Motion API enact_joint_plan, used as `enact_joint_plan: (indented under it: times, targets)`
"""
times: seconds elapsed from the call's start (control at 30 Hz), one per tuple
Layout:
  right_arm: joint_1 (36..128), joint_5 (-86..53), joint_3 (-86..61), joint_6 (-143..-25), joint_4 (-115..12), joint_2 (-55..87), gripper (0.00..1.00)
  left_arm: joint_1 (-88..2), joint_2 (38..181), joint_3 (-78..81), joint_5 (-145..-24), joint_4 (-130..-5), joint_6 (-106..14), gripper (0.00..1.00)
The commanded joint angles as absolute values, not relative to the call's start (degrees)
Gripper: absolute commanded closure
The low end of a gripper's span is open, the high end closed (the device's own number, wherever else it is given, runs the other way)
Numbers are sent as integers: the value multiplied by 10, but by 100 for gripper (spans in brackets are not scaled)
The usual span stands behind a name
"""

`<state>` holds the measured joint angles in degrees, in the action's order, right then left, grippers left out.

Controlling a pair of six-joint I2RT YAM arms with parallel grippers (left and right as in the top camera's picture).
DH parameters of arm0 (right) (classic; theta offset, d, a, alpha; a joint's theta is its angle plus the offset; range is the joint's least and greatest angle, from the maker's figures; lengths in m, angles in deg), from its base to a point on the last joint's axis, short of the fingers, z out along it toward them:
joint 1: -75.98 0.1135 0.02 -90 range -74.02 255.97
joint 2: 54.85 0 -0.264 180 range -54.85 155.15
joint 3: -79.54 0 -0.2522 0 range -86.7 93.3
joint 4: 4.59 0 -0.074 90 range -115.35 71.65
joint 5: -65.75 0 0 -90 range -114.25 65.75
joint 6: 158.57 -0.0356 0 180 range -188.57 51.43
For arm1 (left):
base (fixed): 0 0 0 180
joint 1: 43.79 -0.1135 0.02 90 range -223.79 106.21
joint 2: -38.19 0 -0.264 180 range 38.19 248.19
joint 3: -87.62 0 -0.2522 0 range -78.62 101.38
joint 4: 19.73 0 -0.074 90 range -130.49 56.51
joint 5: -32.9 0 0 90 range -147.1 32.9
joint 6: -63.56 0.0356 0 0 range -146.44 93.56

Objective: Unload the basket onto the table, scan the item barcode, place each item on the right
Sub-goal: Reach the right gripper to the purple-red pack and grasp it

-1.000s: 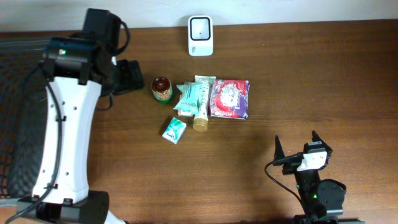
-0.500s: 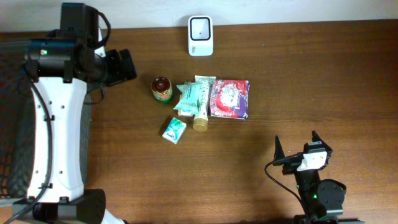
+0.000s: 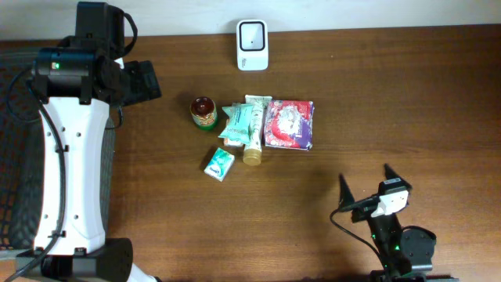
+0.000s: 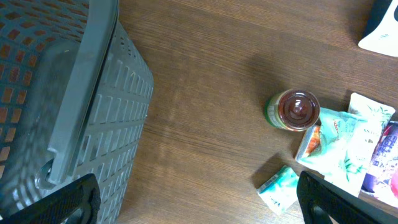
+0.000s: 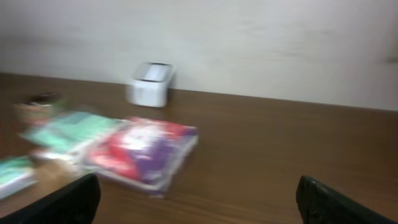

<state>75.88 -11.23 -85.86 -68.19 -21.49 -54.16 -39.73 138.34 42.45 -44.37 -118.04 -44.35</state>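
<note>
The white barcode scanner (image 3: 252, 45) stands at the table's back edge. In front of it lie the items: a brown-lidded jar (image 3: 203, 111), green pouches (image 3: 241, 121), a tube (image 3: 252, 147), a red-and-purple packet (image 3: 290, 124) and a small green box (image 3: 220, 164). My left gripper (image 3: 145, 81) hovers open, left of the jar, holding nothing. In the left wrist view the jar (image 4: 297, 109) and green box (image 4: 280, 186) sit to the right, beyond the open gripper (image 4: 198, 202). My right gripper (image 3: 366, 178) is open near the front right. Its blurred view faces the packet (image 5: 140, 149) and scanner (image 5: 151, 84).
A grey mesh basket (image 3: 16, 157) stands on the table's left side, and its wall (image 4: 81, 93) fills the left of the left wrist view. The left arm's white body (image 3: 74, 172) stretches along the left side.
The left arm has swung left, away from the jar, toward the basket. The right gripper has shifted slightly left and turned.
</note>
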Motion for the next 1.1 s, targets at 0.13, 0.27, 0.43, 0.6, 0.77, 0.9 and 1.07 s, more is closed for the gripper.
enact_joint_plan:
  times: [0.13,0.27,0.43,0.6,0.77,0.9,1.07]
  targets:
    - [756,178,-864,-1041,42,-545,1,-399,1383,433,-433,-1180,-435,1]
    - [756,-13,-781,-1030,229,-538,1,-399,1383,433,-433,-1180,-435,1]
    - [756,-15,-487,-757,-190,-364,1,-399,1383,433,-433,-1180,-435,1]
    - [756,17,-126,-733,-650,61,2,-399,1383,433,-433,-1180,-435,1]
    - [756,208,-63,-735,-661,322,1,-399,1383,433,-433,-1180,-435,1]
    - [756,208,-63,-777,-662,490,14,-399,1384,433,-433,-1180,-435,1]
    - [760,199,-63,-776,-661,627,26,-399,1384,433,-433,-1180,-435,1]
